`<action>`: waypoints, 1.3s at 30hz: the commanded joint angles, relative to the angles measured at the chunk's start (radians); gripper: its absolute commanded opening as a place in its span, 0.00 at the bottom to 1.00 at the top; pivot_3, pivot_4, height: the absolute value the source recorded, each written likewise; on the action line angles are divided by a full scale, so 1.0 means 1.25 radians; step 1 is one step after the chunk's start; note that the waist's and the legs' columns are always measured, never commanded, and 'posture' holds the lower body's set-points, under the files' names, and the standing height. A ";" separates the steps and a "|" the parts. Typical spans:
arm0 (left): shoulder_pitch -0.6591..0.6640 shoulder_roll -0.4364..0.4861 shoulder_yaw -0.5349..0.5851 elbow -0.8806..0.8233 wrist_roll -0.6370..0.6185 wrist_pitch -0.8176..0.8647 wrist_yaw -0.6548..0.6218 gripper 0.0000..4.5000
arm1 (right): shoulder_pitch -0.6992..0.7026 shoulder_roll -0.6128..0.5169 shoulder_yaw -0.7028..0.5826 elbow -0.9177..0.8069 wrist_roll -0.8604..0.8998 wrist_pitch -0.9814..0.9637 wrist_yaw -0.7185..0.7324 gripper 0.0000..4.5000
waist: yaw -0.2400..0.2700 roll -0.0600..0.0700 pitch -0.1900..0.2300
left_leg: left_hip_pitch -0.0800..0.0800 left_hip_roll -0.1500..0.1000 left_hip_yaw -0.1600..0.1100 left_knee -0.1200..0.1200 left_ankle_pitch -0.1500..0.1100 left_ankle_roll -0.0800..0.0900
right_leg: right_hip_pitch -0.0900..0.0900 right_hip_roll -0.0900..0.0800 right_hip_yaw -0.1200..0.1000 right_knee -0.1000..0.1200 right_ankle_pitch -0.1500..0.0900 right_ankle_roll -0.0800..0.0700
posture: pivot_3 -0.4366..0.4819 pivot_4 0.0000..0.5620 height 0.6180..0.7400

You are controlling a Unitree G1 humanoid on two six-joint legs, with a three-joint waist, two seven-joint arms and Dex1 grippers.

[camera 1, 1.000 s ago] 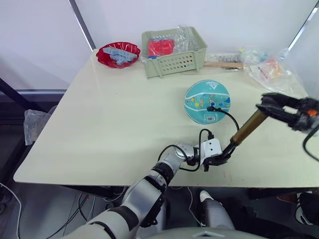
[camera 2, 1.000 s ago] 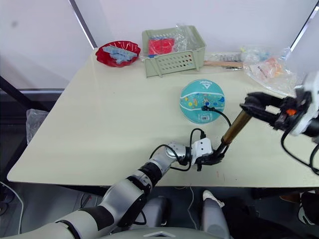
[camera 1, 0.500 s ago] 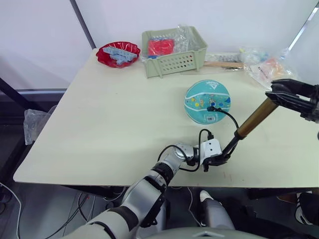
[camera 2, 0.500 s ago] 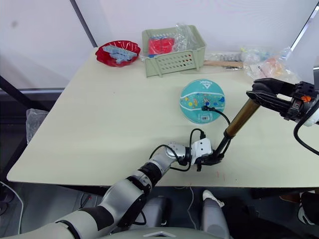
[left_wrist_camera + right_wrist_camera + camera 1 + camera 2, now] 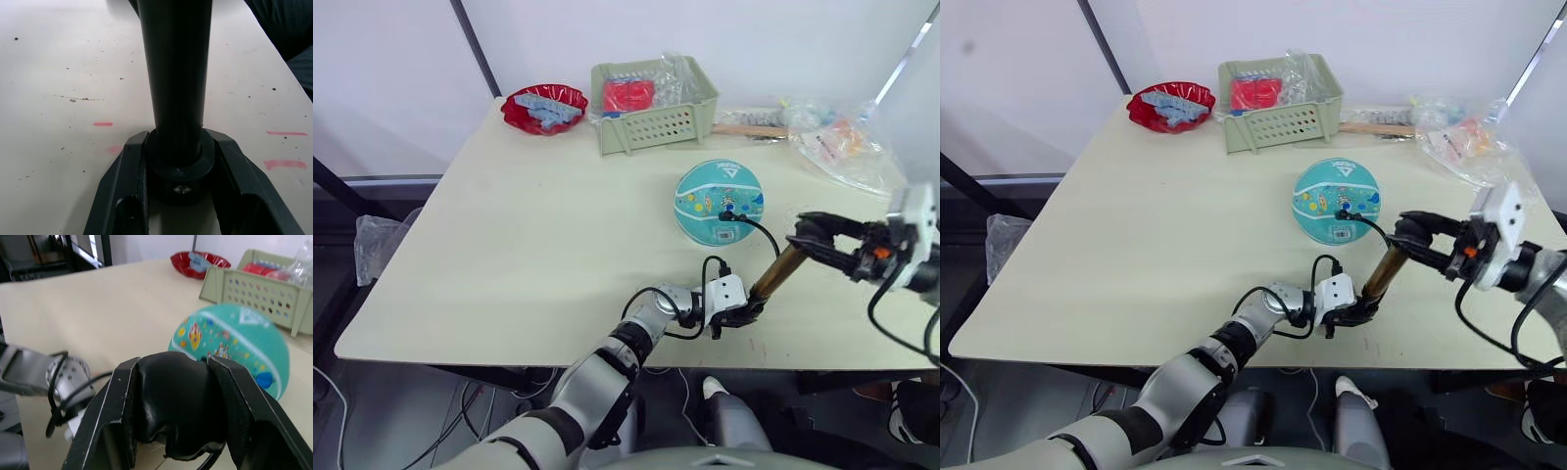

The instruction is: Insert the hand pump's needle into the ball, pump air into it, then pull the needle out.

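Observation:
The teal ball [image 5: 720, 201] rests on the table right of centre. The hand pump [image 5: 776, 274] leans from the front edge up toward the right. My left gripper [image 5: 742, 311] is shut on its black bottom cap [image 5: 178, 164], one finger [image 5: 128, 196] on each side. Its black T-handle [image 5: 178, 406] is clamped in my shut right gripper [image 5: 811, 235]. A thin black hose [image 5: 762, 232] curves from the pump to the ball's near side [image 5: 1342, 212]. The needle is hidden where the hose tip meets the ball.
At the back of the table [image 5: 538, 225] stand a pale green basket [image 5: 654, 103] with red and bagged items and a red bowl [image 5: 545, 106]. Plastic bags [image 5: 842, 142] and a wooden stick [image 5: 751, 127] lie at the back right. The pump's base sits close to the table's front edge.
The right gripper rose with the handle, stretching the pump out, then came down and toward the left gripper, so the pump is now short. Ball, hose tip and left gripper stayed put.

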 commanded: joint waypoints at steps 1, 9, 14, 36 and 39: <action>0.038 0.041 -0.028 0.082 0.052 0.055 0.000 0.26 | 0.052 0.021 0.049 0.040 -0.091 -0.033 -0.011 0.37 | 0.000 0.000 -0.001 | 0.000 0.000 0.000 0.000 0.000 0.000 | 0.000 0.000 0.000 0.000 0.000 0.000 | 0.48 0.27 0.97; 0.037 0.039 -0.028 0.083 0.053 0.056 0.001 0.26 | 0.066 0.050 0.070 0.048 -0.130 -0.079 -0.016 0.37 | 0.000 0.000 -0.001 | 0.000 0.000 0.000 0.000 0.000 0.000 | 0.000 0.000 0.000 0.000 0.000 0.000 | 0.48 0.27 0.97; 0.035 0.036 -0.028 0.085 0.053 0.058 0.002 0.26 | 0.037 0.037 0.016 0.034 -0.072 -0.048 -0.013 0.37 | 0.000 0.000 -0.001 | 0.000 0.000 0.000 0.000 0.000 0.000 | 0.000 0.000 0.000 0.000 0.000 0.000 | 0.48 0.27 0.97; 0.036 0.043 -0.029 0.084 0.054 0.054 -0.006 0.26 | -0.161 -0.171 -0.285 0.018 0.257 0.223 -0.005 0.37 | 0.001 0.008 0.006 | -0.002 -0.001 0.001 0.000 0.000 0.000 | -0.001 -0.001 0.000 0.000 0.000 0.000 | 0.48 0.27 0.97; 0.035 0.042 -0.028 0.084 0.054 0.055 -0.006 0.26 | -0.189 -0.179 -0.301 0.027 0.292 0.249 -0.017 0.37 | 0.001 0.008 0.006 | -0.002 -0.001 0.001 0.000 0.000 0.000 | -0.001 -0.001 0.000 0.000 0.000 0.000 | 0.48 0.27 0.97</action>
